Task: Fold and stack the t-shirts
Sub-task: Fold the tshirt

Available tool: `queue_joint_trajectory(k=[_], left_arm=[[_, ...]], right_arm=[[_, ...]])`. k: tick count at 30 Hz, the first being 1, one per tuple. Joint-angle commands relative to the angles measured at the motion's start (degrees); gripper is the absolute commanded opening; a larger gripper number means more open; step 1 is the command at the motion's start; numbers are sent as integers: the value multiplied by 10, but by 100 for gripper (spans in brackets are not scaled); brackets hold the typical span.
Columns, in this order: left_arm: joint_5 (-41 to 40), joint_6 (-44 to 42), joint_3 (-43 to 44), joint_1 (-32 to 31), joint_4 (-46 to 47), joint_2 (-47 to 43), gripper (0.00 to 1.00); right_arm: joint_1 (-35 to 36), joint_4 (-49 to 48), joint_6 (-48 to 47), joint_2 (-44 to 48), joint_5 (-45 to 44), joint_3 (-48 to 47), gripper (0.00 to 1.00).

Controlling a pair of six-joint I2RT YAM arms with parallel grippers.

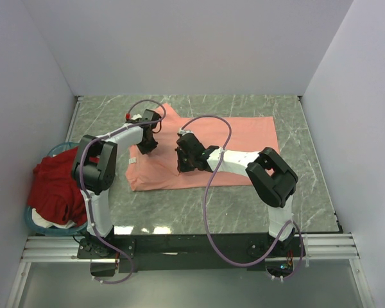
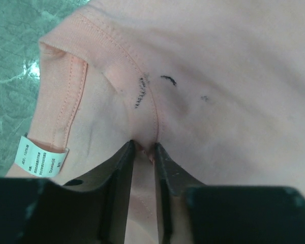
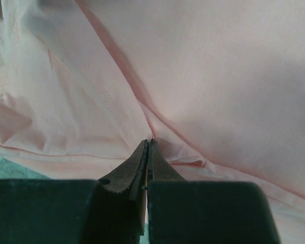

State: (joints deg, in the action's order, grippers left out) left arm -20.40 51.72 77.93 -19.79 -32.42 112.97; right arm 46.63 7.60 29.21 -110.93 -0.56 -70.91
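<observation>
The salmon-pink t-shirt lies spread on the marble table, with its collar toward the left. My left gripper points down at the collar seam. Its jaws stand slightly apart with the tips resting on the cloth, gripping nothing. My right gripper is over the shirt's lower middle. Its jaws are pressed together at a crease where folds of the pink fabric meet. The dark red t-shirt sits bunched in the basket at the left.
The teal round basket stands at the table's left edge beside the left arm's base. A white care label sticks out of the collar. White walls close in the table on three sides. Purple cables loop over both arms.
</observation>
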Motion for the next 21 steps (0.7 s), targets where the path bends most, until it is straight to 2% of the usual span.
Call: queue_joint_trajectory(k=[1, 8, 10, 17, 21], left_arm=[[2, -3, 4, -8, 1, -12, 27], [5, -6, -1, -12, 0, -27, 12], [3, -5, -3, -12, -2, -34, 1], [4, -8, -1, -12, -14, -63, 1], [12, -11, -12, -12, -9, -81, 4]], right_arm=[[1, -19, 8, 13, -3, 1, 0], [0, -16, 8, 11, -5, -4, 0], [0, -14, 7, 12, -5, -5, 0], [-1, -7, 5, 14, -7, -12, 0], [-3, -6, 5, 13, -8, -15, 0]])
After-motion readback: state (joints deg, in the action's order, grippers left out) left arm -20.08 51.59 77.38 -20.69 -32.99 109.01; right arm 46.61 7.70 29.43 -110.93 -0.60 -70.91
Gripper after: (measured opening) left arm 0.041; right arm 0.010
